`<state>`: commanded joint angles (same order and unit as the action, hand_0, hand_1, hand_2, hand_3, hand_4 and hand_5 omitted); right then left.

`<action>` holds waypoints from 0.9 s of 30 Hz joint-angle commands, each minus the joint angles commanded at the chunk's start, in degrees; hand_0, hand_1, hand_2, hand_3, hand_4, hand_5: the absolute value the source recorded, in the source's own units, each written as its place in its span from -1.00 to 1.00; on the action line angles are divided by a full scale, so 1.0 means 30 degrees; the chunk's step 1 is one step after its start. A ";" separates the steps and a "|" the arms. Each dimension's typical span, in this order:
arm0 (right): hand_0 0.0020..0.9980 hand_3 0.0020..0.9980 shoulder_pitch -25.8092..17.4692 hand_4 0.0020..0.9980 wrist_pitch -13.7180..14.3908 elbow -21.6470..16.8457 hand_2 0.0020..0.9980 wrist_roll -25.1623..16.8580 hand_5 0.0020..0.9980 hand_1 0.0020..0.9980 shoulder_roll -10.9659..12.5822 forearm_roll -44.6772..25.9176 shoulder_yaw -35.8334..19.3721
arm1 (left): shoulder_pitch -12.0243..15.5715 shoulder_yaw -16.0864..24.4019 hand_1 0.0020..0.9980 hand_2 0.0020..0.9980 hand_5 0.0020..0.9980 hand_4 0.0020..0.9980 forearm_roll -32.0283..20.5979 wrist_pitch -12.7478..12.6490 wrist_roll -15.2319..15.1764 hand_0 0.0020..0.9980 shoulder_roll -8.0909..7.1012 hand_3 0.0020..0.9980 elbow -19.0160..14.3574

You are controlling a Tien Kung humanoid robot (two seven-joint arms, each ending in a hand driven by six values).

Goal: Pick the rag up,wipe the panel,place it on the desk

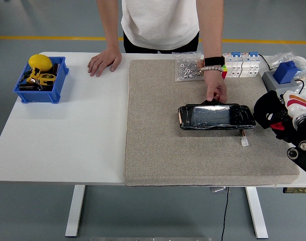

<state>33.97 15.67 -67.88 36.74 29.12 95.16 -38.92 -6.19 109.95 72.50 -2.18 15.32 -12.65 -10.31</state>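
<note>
The robot hand [286, 120] clutches the black rag [266, 110] just right of the panel [216, 116].

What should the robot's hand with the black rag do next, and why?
Probably slide left onto the panel to start wiping. The right hand holds the black rag just past the panel's right end, not yet on it, and a person's hand steadies the far edge.

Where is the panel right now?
The panel lies on the grey mat, right of centre, with the person's hand on its far edge and the right hand just beyond its right end.
</note>
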 joint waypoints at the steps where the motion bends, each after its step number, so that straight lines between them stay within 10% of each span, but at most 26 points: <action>1: -0.29 -0.15 0.0009 0.60 -0.0113 -0.0003 -0.17 0.0002 -1.00 -0.28 0.0002 -0.0013 -0.0028 | 0.0000 0.0027 0.46 0.46 0.24 0.34 0.0025 -0.0001 -0.0001 0.37 -0.0002 0.21 0.0000; 2: -0.24 -0.07 0.0015 0.55 -0.0191 -0.0002 -0.08 0.0003 -0.74 -0.18 -0.0001 -0.0042 -0.0051 | 0.0000 0.0039 0.46 0.46 0.24 0.34 0.0035 0.0001 -0.0001 0.37 -0.0003 0.21 0.0000; 19: 0.17 0.18 0.0114 0.93 -0.1975 -0.0216 0.24 0.0076 -0.38 0.14 0.0030 0.0044 -0.0438 | -0.0097 0.0195 0.46 0.46 0.25 0.34 0.0140 0.0032 -0.0030 0.37 0.0020 0.21 0.0000; 20: 0.45 0.59 0.0121 1.00 -0.2072 -0.0222 0.48 0.0060 -0.06 0.37 0.0024 0.0037 -0.0448 | -0.0099 0.0206 0.46 0.46 0.25 0.34 0.0144 0.0029 -0.0026 0.37 0.0026 0.21 0.0000; 27: 0.58 0.72 0.0140 1.00 -0.2582 -0.0287 0.65 -0.0033 0.14 0.51 0.0014 0.0209 -0.0500 | -0.0090 0.0319 0.46 0.46 0.25 0.34 0.0216 0.0019 -0.0022 0.37 0.0020 0.21 0.0000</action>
<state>34.39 7.92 -68.74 36.64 29.16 95.79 -40.42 -6.46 110.91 73.15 -2.13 15.26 -12.59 -10.31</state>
